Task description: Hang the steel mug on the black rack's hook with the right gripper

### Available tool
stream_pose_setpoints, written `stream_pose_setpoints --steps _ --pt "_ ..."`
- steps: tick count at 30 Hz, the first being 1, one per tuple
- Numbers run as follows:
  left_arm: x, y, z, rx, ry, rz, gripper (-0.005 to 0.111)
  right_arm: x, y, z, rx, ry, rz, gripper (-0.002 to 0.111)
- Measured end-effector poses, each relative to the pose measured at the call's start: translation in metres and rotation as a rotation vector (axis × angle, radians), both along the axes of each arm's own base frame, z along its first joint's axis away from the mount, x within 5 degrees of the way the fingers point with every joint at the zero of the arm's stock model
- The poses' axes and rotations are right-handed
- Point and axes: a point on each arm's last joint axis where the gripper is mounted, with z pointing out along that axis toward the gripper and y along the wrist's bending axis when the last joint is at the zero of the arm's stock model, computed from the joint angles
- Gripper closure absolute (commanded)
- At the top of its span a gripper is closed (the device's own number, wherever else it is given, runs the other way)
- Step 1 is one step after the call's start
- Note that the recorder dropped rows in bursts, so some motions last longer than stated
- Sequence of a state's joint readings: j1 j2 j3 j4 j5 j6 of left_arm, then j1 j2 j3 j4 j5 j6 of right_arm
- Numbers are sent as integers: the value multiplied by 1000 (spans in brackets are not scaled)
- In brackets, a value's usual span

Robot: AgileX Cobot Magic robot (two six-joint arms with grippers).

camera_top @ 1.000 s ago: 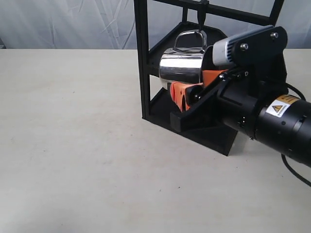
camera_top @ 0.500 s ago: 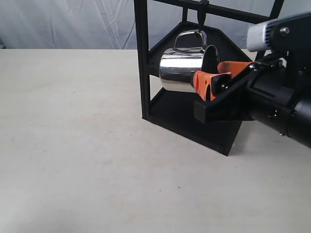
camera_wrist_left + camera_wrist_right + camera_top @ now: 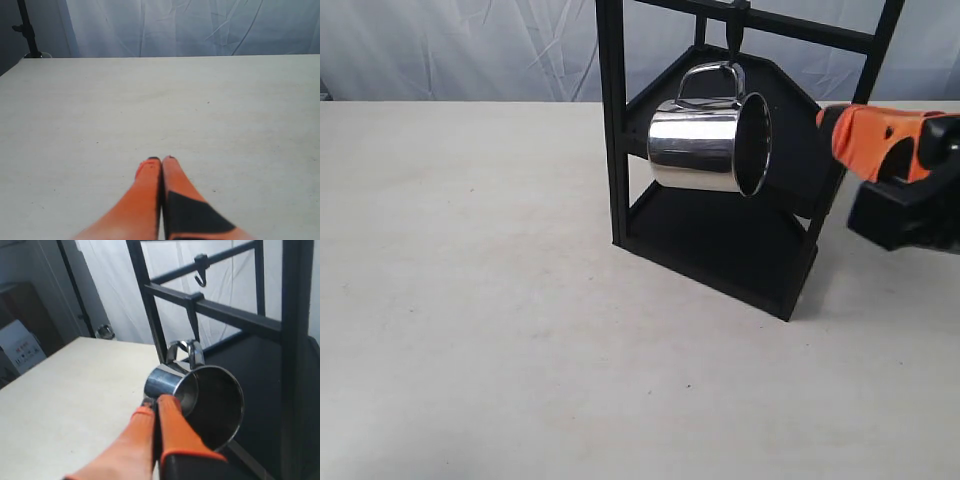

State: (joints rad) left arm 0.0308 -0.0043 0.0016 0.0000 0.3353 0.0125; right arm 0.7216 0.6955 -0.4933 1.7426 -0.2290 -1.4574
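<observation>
Your right gripper has its orange fingers pressed together, gripping nothing, and sits apart from the steel mug on the open-mouth side. The mug hangs by its looped handle from the hook under the black rack crossbar, above the lower shelf. Its long axis lies roughly level (mouth toward your right gripper). Your left gripper is likewise closed and empty above bare table.

A pale beige table carries only the black rack, standing upright toward its far side.
</observation>
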Motion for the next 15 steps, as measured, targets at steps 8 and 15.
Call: stream_pose_setpoints --steps 8,15 --pt "0 0 0 0 0 0 107 -13 -11 12 59 -66 6 109" --pt "0 0 0 0 0 0 107 -17 -18 8 92 -56 -25 109"
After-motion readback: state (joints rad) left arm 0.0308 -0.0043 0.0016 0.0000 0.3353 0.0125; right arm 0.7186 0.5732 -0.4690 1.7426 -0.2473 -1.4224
